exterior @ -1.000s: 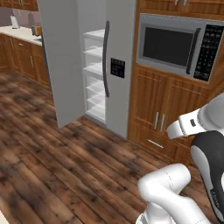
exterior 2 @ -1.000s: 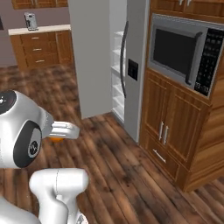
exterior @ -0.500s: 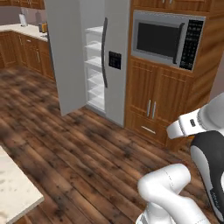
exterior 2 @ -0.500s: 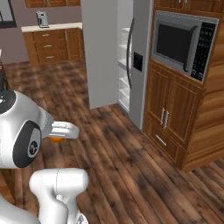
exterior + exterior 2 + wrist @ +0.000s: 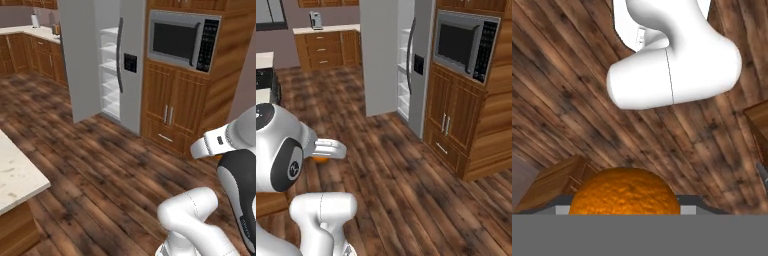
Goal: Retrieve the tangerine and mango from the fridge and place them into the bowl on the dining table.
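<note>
The tangerine (image 5: 624, 195), round and orange, sits between my gripper (image 5: 624, 209) fingers, which are shut on it, over the wood floor. In the right base view a sliver of the tangerine (image 5: 319, 160) peeks from under my white hand. The fridge (image 5: 97, 60) stands across the floor with its light-grey door swung open and white shelves showing; in the right base view the fridge (image 5: 388, 55) is at centre. A corner of the dining table (image 5: 15, 180) with its beige stone top lies at lower left, and in the right base view the dining table (image 5: 263, 61) lies at the left edge. Mango and bowl are out of view.
A built-in microwave (image 5: 182, 40) over wooden cabinet doors (image 5: 167, 112) stands right of the fridge. Wooden counters (image 5: 326, 42) with a small appliance line the far wall. Open wood floor (image 5: 110, 160) stretches between the fridge and the table.
Both base views have shifted as the base drove: the fridge now sits farther off and the table corner has come into view. The tangerine stays in my gripper.
</note>
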Robot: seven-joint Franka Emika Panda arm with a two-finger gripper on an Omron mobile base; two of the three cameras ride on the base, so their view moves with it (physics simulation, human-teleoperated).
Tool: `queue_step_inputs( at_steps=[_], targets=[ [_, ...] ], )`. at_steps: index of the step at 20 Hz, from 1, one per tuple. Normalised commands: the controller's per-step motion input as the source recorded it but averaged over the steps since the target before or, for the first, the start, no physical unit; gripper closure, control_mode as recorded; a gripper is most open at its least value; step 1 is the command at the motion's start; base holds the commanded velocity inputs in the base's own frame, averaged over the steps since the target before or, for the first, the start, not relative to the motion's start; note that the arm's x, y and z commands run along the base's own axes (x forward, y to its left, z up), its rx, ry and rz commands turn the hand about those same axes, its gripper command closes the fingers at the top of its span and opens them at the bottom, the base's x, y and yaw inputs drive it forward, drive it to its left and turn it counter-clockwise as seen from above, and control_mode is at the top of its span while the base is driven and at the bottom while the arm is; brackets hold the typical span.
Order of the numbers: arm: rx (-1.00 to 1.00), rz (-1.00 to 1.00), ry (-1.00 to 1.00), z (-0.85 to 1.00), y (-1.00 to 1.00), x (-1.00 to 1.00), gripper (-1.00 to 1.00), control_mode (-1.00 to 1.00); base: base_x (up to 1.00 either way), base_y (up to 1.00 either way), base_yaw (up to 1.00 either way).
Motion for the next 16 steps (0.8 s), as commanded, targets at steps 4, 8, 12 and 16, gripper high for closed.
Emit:
queue_step_inputs(
  at_steps=[4, 8, 12, 16],
  targets=[
    [0.00, 0.00, 0.00, 0.00, 0.00, 0.00, 1.00, 1.00, -0.83, 0.16, 0.01],
    [0.00, 0.00, 0.00, 0.00, 0.00, 0.00, 1.00, 1.00, -0.69, 0.42, 0.00],
    [0.00, 0.00, 0.00, 0.00, 0.00, 0.00, 1.00, 1.00, -0.58, 0.53, 0.00],
    [0.00, 0.00, 0.00, 0.00, 0.00, 0.00, 1.00, 1.00, -0.37, 0.57, 0.03]
  ],
)
